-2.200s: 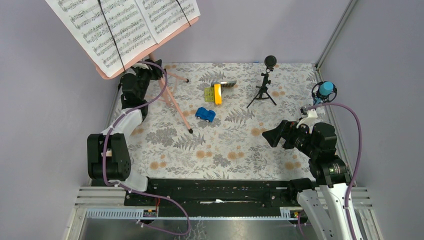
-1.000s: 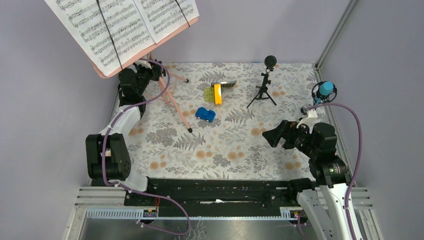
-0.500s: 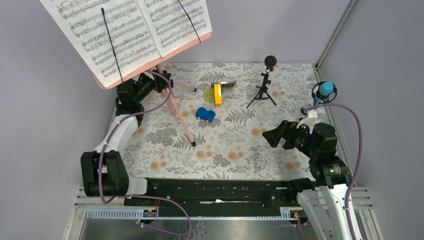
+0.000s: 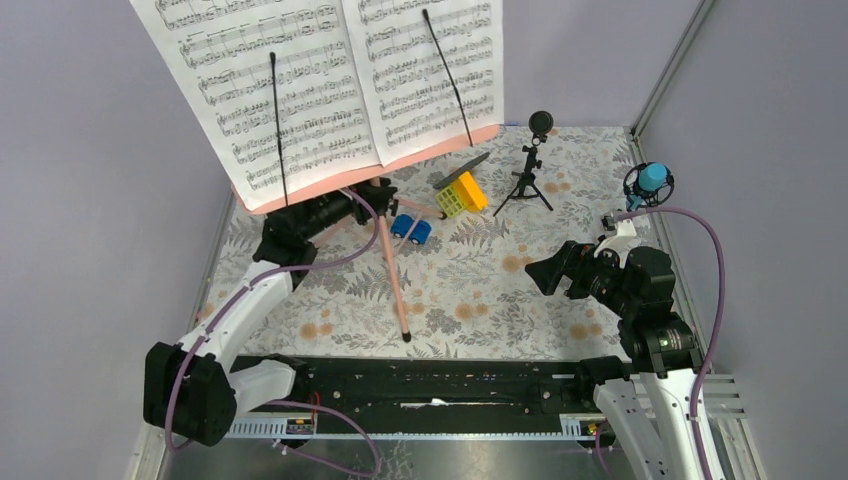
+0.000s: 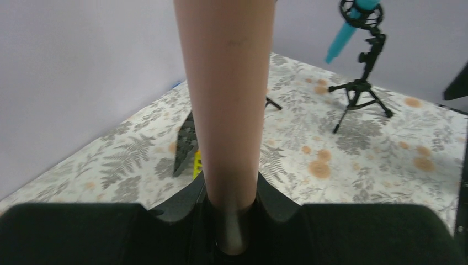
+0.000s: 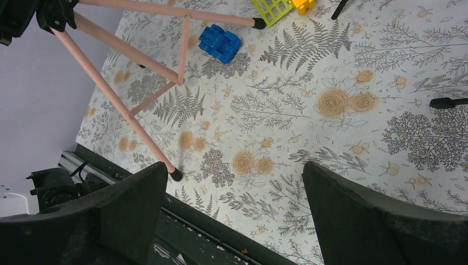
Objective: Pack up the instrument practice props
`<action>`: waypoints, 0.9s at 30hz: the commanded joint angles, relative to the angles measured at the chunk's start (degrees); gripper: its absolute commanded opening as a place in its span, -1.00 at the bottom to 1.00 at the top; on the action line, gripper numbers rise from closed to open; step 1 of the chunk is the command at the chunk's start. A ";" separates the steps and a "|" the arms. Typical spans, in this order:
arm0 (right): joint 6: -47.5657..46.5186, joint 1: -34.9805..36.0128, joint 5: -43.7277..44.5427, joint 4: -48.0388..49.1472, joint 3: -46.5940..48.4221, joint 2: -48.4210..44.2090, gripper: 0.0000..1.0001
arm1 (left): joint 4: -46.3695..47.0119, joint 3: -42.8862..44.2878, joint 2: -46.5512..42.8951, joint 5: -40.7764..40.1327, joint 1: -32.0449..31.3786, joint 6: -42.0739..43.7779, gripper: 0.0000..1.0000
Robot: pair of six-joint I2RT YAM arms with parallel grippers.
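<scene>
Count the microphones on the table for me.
2. The black microphone stands on its tripod at the far middle of the table; the blue microphone stands at its far right edge. The sheet music may hide more.

The pole of the music stand (image 5: 226, 83) is seen as smooth, matt pink, the sheet-music pages (image 4: 330, 80) at eleven o'clock as matt white printed paper. Glossy moulded plastic is shown by the toy car (image 4: 415, 231) and, at two o'clock from it, the block (image 4: 462, 196), laid on matt floral cloth (image 4: 480, 290).
</scene>
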 commanded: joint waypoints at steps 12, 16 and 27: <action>0.08 0.16 1.58 -0.75 2.41 -0.69 0.99 | 9.45 4.08 9.51 11.22 -9.67 -3.84 -1.00; -0.01 0.19 1.73 -1.31 2.91 -0.69 0.99 | 11.82 7.63 14.11 13.42 -10.23 -4.97 -1.00; -0.59 0.12 2.67 -1.58 3.73 0.37 0.99 | 13.29 3.16 16.01 11.13 -10.34 -4.19 -1.00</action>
